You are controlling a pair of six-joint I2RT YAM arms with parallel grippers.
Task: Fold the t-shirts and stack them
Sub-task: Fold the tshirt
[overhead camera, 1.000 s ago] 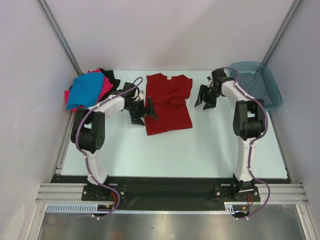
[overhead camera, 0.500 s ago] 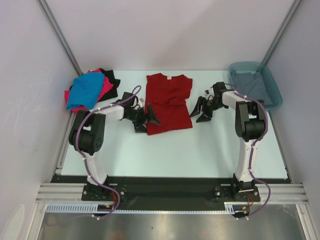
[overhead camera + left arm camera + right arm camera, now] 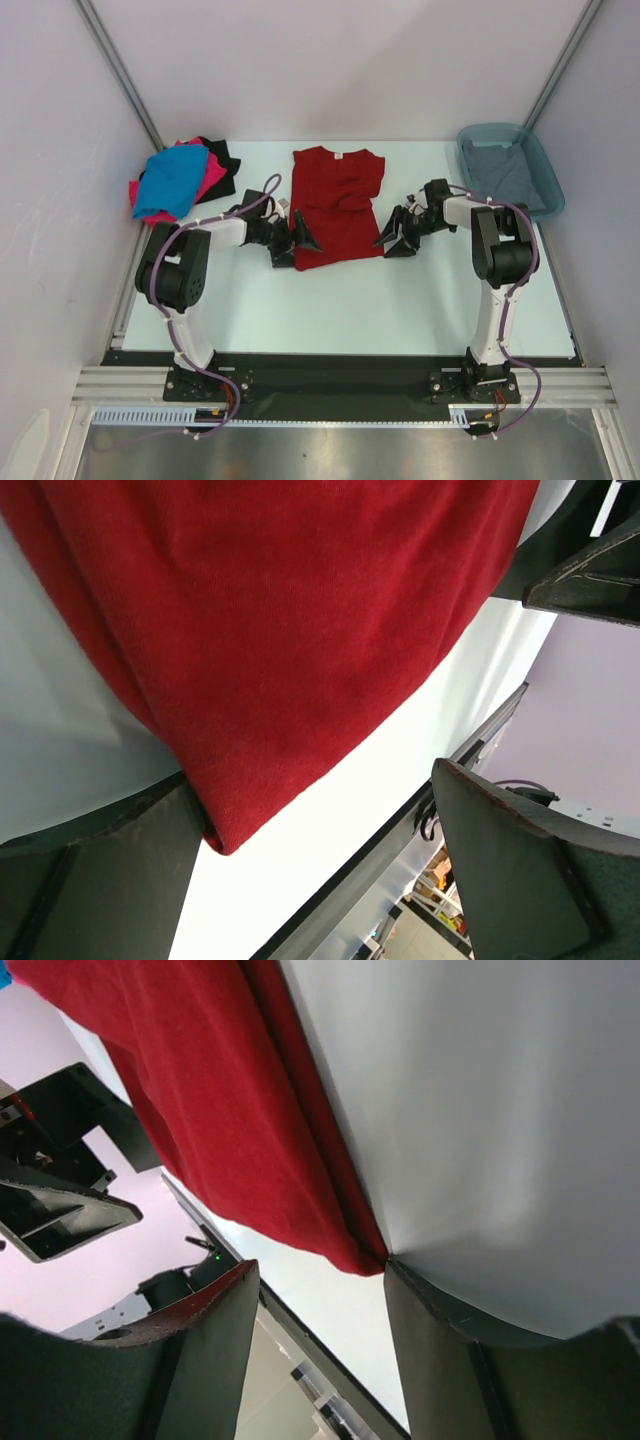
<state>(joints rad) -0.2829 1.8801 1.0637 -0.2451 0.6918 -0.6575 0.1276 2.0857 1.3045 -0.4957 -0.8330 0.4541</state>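
Left gripper (image 3: 293,241): spread wide and low on the table (image 3: 400,300), astride the near left hem corner of the dark red t-shirt (image 3: 337,205); nothing pinched.
Right gripper (image 3: 392,236): likewise spread and down at table level, astride the near right hem corner; nothing pinched.
Dark red t-shirt: laid flat between the two grippers, collar at the end away from them, hem at their fingertips.
Left wrist close-up: red cloth ahead of the open jaws, the hem corner lying just beside the inner face of one finger.
Right wrist close-up: a doubled red edge running down to a point in the gap, right against the inner side of one finger.
Bright blue t-shirt (image 3: 172,180): top of a loose heap beyond and to the left of the left gripper, well apart from it.
Hot pink t-shirt (image 3: 207,176) and black t-shirt (image 3: 223,156): underneath in that same heap.
Grey t-shirt (image 3: 500,170): inside the teal tub (image 3: 549,178), beyond and to the right of the right gripper, near but apart.
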